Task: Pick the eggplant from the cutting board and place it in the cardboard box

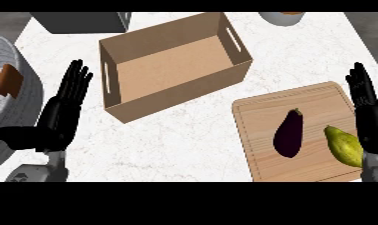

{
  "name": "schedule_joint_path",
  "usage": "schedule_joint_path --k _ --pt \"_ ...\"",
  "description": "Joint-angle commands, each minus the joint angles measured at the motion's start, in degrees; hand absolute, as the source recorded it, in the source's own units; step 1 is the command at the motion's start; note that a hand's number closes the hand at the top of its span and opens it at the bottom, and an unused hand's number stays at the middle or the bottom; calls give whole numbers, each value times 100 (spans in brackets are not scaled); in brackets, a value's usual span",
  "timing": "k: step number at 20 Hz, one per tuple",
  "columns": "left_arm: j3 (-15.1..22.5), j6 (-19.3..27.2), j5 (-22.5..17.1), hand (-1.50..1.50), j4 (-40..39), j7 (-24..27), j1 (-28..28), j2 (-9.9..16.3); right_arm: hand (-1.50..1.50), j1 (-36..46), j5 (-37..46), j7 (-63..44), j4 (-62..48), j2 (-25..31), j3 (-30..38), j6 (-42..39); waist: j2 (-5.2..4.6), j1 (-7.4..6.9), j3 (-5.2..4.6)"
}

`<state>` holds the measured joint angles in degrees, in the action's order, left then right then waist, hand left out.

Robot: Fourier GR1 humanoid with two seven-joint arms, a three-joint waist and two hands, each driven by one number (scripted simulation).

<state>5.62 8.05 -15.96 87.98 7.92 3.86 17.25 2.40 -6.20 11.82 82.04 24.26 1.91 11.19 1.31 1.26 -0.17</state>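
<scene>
While nothing is held yet, this is how things stand from where I watch:
Eggplant: the eggplant point(289, 133) lies flat on the cutting board point(258, 139), near the board's middle, untouched
Long axis: it runs near to far with a slight lean, the stem end pointing far and a little right, the fat end nearest the robot
Neighbour: a yellow-green pear point(344, 145) lies just right of the eggplant on the same board, apart from it but close
Right hand: the right hand point(363, 100) stands at the right edge with fingers straight and pointing up, released, holding nothing, resting beside the board's right side
Left hand: the left hand point(62, 109) shows at the left, fingers straight and spread, thumb out, grasping nothing, well apart from the board
Which is nearer: the right hand, clearly; the eggplant lies to its left and somewhat nearer the robot, with the pear between the two
Cardboard box: the cardboard box point(111, 99) sits open-topped on the counter, far and left of the board, turned at an angle, nothing visible inside
Judgement: I'd say the pick has not begun; the right hand would need to come leftward past the pear and close across the eggplant's narrow width, then carry it far-left to the box
</scene>
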Motion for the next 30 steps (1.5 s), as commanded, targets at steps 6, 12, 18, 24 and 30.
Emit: schedule_joint_path --k 6,12,18,24,30 --pt "-455 876 1555 0 -960 -597 -240 1376 -150 -191 -1170 -1259 312 -420 40 -560 -146 -71 28" --pt "-484 745 1470 0 -1019 -989 -170 1405 -150 -1404 118 80 -132 370 -319 -677 -125 -12 31" --pt "-301 835 1901 0 -1297 -938 -8 1008 -150 -1609 -95 1088 157 473 -2 -1481 -128 -88 17" --pt "-454 672 1780 0 -1319 -1025 207 1204 -150 -1098 971 242 -129 2015 -31 -1781 -151 -178 8" --pt "-394 650 1904 0 -1036 -1236 107 1187 -150 -534 1383 -817 64 2220 -806 -2644 -140 -231 15"
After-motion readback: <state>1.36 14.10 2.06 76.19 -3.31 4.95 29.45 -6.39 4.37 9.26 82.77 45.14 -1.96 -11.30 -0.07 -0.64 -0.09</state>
